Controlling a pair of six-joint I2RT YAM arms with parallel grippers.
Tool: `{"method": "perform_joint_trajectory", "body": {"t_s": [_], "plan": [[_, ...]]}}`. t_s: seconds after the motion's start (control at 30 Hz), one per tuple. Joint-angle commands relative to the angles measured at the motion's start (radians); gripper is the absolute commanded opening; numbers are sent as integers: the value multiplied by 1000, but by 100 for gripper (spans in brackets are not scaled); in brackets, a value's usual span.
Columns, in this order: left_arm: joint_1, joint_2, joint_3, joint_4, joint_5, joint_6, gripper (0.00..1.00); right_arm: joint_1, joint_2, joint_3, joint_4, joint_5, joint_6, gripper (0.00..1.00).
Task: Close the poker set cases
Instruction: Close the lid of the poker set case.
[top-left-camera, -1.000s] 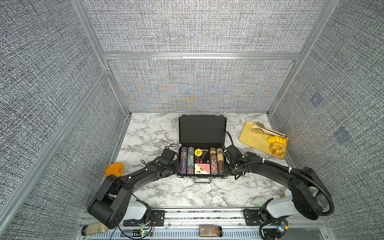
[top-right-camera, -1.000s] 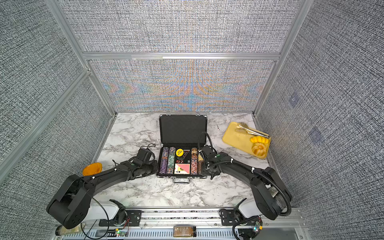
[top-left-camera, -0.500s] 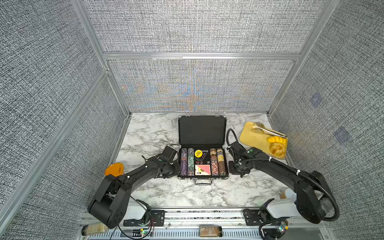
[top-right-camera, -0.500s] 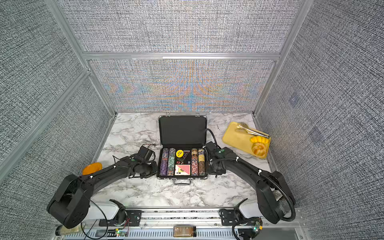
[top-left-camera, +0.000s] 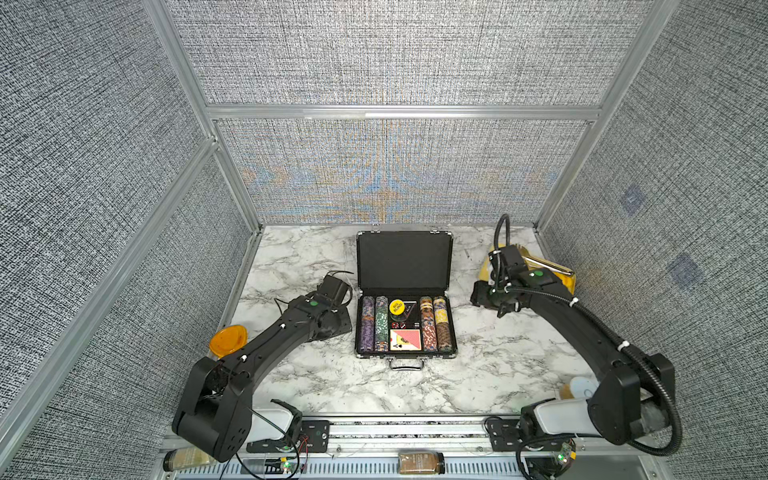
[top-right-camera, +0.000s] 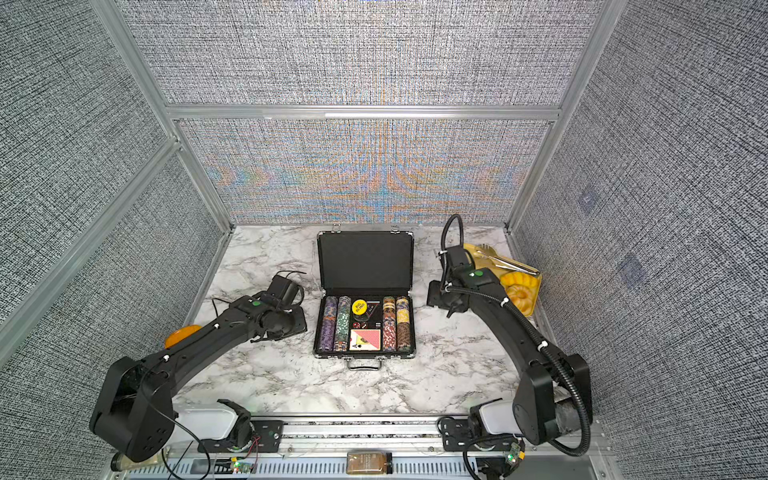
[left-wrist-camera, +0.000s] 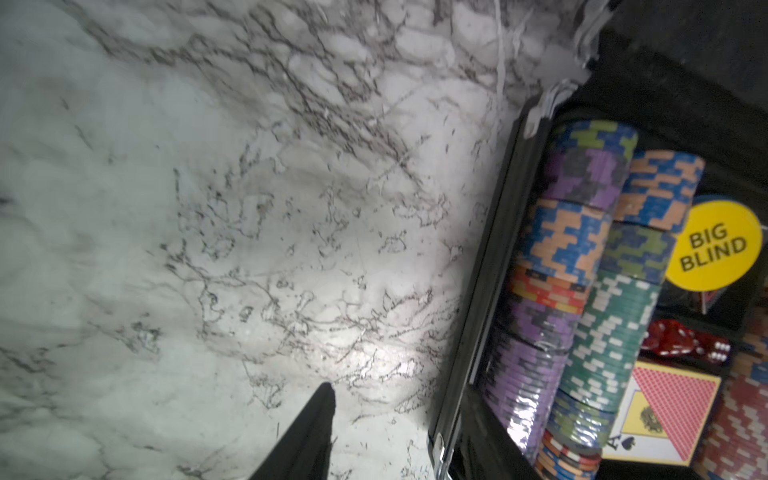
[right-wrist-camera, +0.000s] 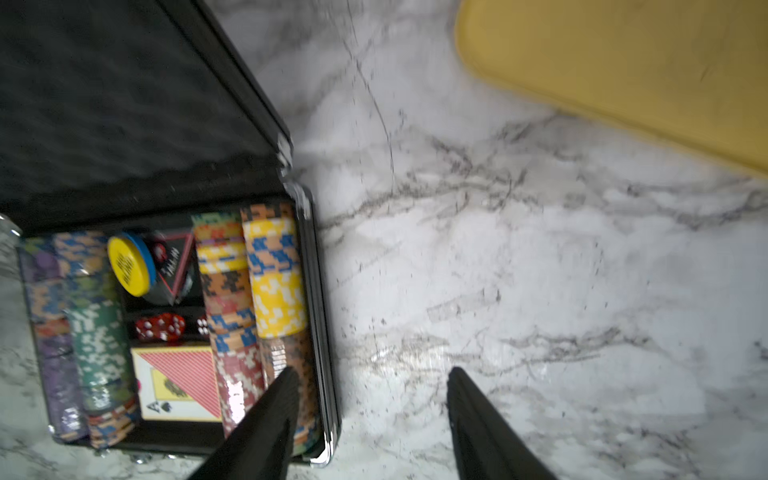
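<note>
The poker set case (top-left-camera: 404, 259) (top-right-camera: 365, 262) lies open mid-table, its foam-lined lid tipped back and rows of coloured chips (top-left-camera: 428, 322), cards and dice in the base. My left gripper (top-left-camera: 343, 324) (top-right-camera: 297, 322) hovers low over the marble just left of the base, apart from it. In the left wrist view a single finger (left-wrist-camera: 316, 419) shows over bare marble beside the case rim (left-wrist-camera: 486, 270), the jaws standing apart. My right gripper (top-left-camera: 484, 297) (right-wrist-camera: 372, 374) hovers right of the case, open and empty, one finger overlapping the case's corner in the right wrist view.
A yellow tray (top-right-camera: 478, 253) (right-wrist-camera: 623, 62) at the back right holds metal tongs (top-right-camera: 505, 262) and a yellow ring-shaped piece (top-right-camera: 519, 291), partly behind my right arm. An orange disc (top-left-camera: 227, 340) lies by the left wall. Jars (top-left-camera: 420, 462) stand on the front rail.
Both grippers have gone from shut to open. The right one has pulled away from the case's side toward the tray; the left has backed off slightly. The case has stayed open.
</note>
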Motion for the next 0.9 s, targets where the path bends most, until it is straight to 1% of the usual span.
{"method": "perform_joint_trajectory", "body": {"t_s": [0.0, 0.17, 0.27, 0.4, 0.57, 0.7, 0.87], "plan": [[36, -10, 0, 91, 1, 73, 57, -54, 54, 85, 97, -128, -51, 65], [112, -43, -49, 207, 99, 138, 66, -136, 181, 259, 152, -292, -59, 68], [154, -69, -100, 284, 184, 160, 67, -165, 255, 364, 187, -381, -33, 69], [187, -89, -155, 364, 267, 175, 67, -174, 353, 481, 241, -449, 16, 70], [212, -88, -185, 411, 309, 170, 68, -174, 498, 619, 264, -545, 80, 70], [221, -83, -202, 427, 331, 172, 68, -171, 573, 684, 280, -602, 117, 70], [225, -90, -209, 433, 341, 185, 68, -159, 645, 749, 254, -663, 125, 69]]}}
